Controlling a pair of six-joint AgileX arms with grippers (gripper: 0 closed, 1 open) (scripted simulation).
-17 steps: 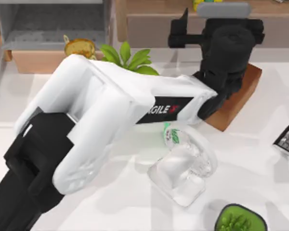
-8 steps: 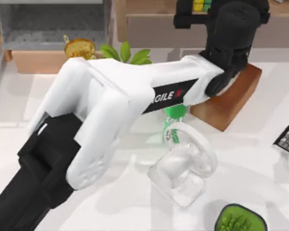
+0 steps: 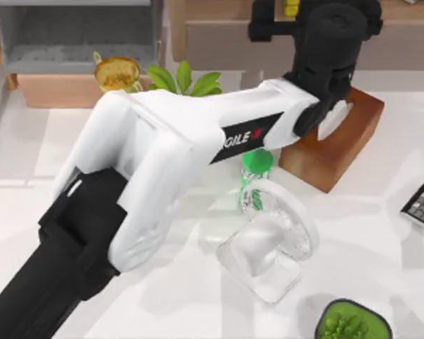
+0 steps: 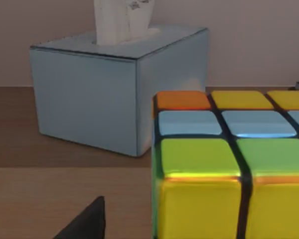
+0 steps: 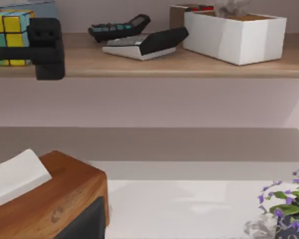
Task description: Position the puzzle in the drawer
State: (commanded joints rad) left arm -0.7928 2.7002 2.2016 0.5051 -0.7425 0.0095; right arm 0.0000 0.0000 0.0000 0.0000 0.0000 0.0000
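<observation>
The puzzle (image 4: 229, 164), a cube with yellow, green, blue and orange tiles, sits on the long wooden shelf (image 5: 154, 62) at the back of the table. A yellow corner of the puzzle (image 3: 291, 8) peeks out beside my left gripper (image 3: 268, 21), which reaches over the shelf and stands open right next to it. One dark fingertip (image 4: 84, 224) is apart from the cube. From the right wrist the puzzle (image 5: 10, 30) appears just behind the left gripper's black body (image 5: 45, 47). The drawer (image 3: 78, 42) is open at the back left, with a tan front panel (image 3: 56, 88).
A grey-blue tissue box (image 4: 114, 84) stands behind the cube. Under my left arm are a green bottle (image 3: 254, 166), a clear jug (image 3: 272, 244) and a wooden tissue box (image 3: 332, 141). A plant (image 3: 187, 81) and golden cup (image 3: 116, 70) sit near the drawer. My right gripper's dark edge (image 5: 84, 221) is parked low.
My left arm has stretched farther toward the shelf and its gripper has closed in on the puzzle. The green bottle is now less hidden by the arm.
</observation>
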